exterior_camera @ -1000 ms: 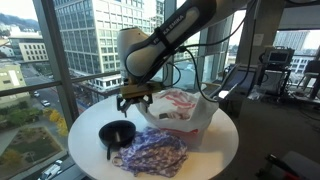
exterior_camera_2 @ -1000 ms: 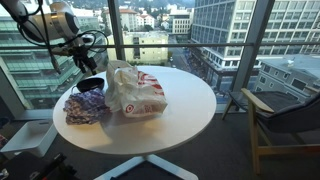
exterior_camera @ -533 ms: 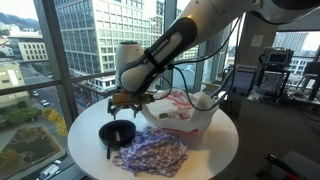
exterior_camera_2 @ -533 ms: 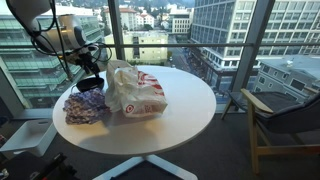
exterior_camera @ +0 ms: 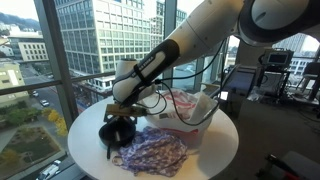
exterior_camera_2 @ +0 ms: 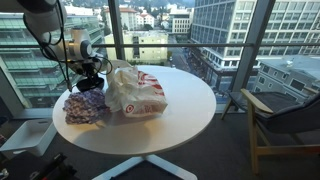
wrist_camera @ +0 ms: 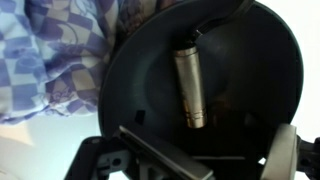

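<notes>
A black bowl [exterior_camera: 118, 133] stands at the table's window side, also in an exterior view [exterior_camera_2: 91, 85]. It fills the wrist view [wrist_camera: 200, 60], and a short metal cylinder [wrist_camera: 190, 85] lies inside it. My gripper [exterior_camera: 119, 108] hangs just above the bowl, also in an exterior view [exterior_camera_2: 88, 70]. In the wrist view its fingers [wrist_camera: 215, 155] are spread apart over the bowl's inside and hold nothing. A blue-and-white checked cloth [exterior_camera: 150, 153] lies against the bowl, also in an exterior view [exterior_camera_2: 84, 107] and in the wrist view [wrist_camera: 50, 50].
A white plastic bag with red print [exterior_camera: 180, 112] stands on the round white table [exterior_camera: 215, 150], right beside the bowl and cloth; it also shows in an exterior view [exterior_camera_2: 137, 91]. Window glass runs close behind the table. A chair [exterior_camera_2: 285, 120] stands off to one side.
My gripper has moved down and away from the bag over the last second, from above the table to just over the black bowl. Bowl, cloth and bag have not moved.
</notes>
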Tool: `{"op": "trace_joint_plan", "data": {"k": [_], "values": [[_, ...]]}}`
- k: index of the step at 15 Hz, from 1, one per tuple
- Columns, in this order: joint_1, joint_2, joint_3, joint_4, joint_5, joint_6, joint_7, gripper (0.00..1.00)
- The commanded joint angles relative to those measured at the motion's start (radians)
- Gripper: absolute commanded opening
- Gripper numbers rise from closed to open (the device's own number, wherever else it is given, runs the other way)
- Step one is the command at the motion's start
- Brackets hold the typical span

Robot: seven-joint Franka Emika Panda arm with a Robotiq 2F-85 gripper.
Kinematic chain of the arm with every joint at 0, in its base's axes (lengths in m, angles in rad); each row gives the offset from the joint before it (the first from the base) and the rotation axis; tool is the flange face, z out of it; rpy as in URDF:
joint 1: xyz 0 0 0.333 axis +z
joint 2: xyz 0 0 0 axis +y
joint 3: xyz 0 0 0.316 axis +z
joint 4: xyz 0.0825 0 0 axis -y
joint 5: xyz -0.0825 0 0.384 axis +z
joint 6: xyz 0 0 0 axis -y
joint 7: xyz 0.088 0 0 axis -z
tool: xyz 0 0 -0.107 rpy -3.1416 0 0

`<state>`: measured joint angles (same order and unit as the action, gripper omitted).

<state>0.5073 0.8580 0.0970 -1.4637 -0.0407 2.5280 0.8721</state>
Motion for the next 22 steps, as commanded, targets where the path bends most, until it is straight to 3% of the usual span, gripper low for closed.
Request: {"op": "trace_joint_plan", "data": {"k": [1, 6, 7, 8, 16, 22], "values": [[0.025, 0.062, -0.029, 0.079, 0.018, -0.026, 0.031, 1.0], [0.034, 0.116, -0.044, 0.128, 0.014, -0.057, 0.044, 1.0], [0.035, 0.123, -0.041, 0.138, 0.014, -0.066, 0.042, 0.75], [0.035, 0.126, -0.039, 0.143, 0.014, -0.07, 0.038, 0.74], [0.068, 0.107, -0.033, 0.159, 0.003, -0.115, 0.026, 0.11], [0.1, 0.082, -0.047, 0.166, -0.012, -0.15, 0.028, 0.15]]}}
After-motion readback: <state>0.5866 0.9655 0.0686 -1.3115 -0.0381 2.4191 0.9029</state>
